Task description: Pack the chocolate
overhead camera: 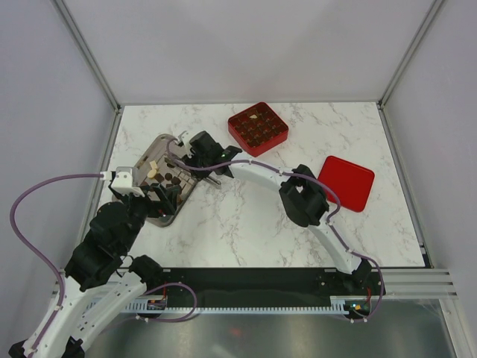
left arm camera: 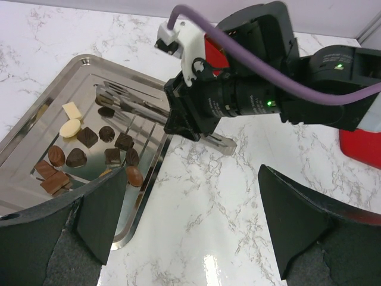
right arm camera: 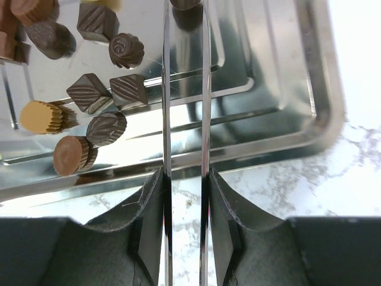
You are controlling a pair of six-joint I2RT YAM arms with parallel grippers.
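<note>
right tool (right arm camera: 184,196) is clamped tight on the handles of the steel tongs (right arm camera: 168,89), and the blades reach out over the metal tray (right arm camera: 280,77). the tong tips sit at one dark piece; can't tell if they pinch it. the chocolate (left arm camera: 87,137) lies loose on the tray, mostly dark with a couple of pale ones. left tool (left arm camera: 190,208) hangs wide open above the tabletop (overhead camera: 246,224) by the tray's edge. red box (overhead camera: 258,128) and red lid (overhead camera: 346,183) sit well apart from the tray.
</note>
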